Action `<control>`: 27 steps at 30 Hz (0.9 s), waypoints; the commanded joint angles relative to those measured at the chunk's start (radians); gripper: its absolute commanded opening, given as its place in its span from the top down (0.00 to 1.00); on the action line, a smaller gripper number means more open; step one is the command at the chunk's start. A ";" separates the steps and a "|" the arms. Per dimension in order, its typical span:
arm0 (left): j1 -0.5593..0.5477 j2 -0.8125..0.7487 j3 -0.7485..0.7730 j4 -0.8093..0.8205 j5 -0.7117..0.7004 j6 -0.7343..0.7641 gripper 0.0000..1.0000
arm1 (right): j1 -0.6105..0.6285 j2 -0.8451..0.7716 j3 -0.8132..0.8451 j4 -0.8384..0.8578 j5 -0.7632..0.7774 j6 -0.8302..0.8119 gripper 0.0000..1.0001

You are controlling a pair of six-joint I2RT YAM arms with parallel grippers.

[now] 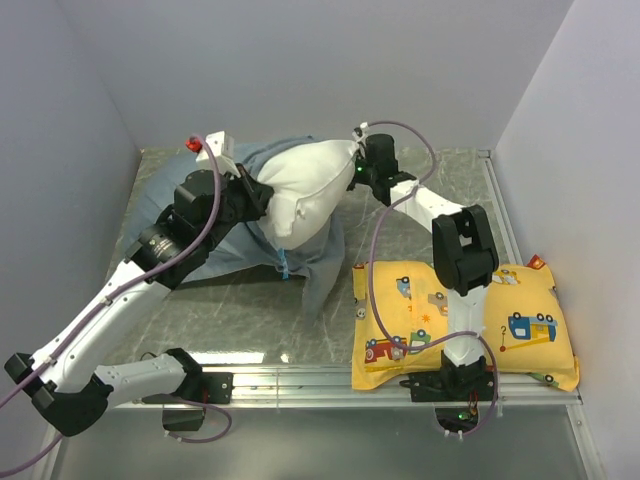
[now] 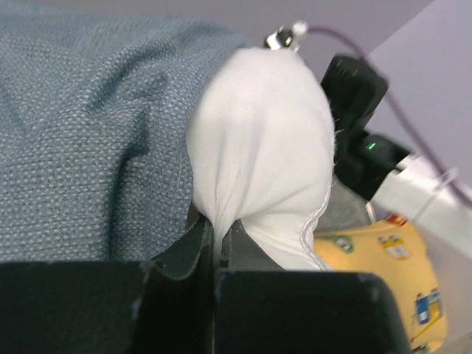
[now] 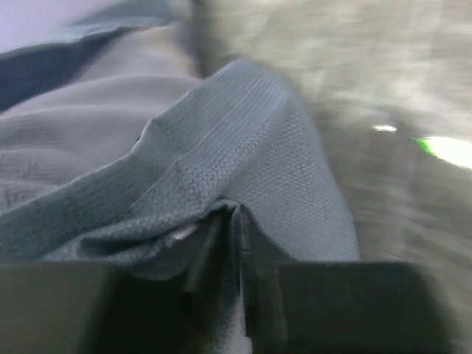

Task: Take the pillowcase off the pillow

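Left pincer (image 2: 217, 240) is clamped on the white pillow (image 1: 305, 190), and right pincer (image 3: 230, 221) pinches the blue-grey pillowcase (image 1: 225, 255). Both lie toward the desk's (image 1: 250, 320) far edge, the half-bared pillow's long axis slanting near-left to far-right.

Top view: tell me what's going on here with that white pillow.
Two robot arms are stripping a pillowcase off a pillow. The left arm's fingers are pinched shut on the white pillow, while the right arm's fingers pinch the blue-grey pillowcase. Much of the pillow is already bare, with the case bunched under and behind it on the table.
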 commanded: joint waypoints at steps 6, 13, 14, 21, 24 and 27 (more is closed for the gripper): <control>-0.007 0.078 0.089 0.403 -0.096 -0.104 0.99 | -0.059 -0.067 -0.147 0.374 -0.291 0.251 0.37; 0.039 0.192 0.104 0.481 -0.131 -0.150 1.00 | -0.153 -0.225 -0.238 0.211 -0.193 0.198 0.29; 0.043 0.209 0.115 0.480 -0.125 -0.153 0.99 | -0.156 -0.246 -0.238 0.164 -0.164 0.169 0.27; 0.065 0.360 0.179 0.493 -0.041 -0.162 0.99 | -0.182 -0.427 -0.216 -0.138 0.159 0.011 0.22; 0.066 0.455 0.216 0.493 0.025 -0.170 1.00 | -0.187 -0.515 -0.259 -0.121 0.196 -0.008 0.19; 0.063 0.571 0.266 0.493 0.153 -0.173 1.00 | -0.168 -0.570 -0.281 -0.105 0.193 -0.046 0.16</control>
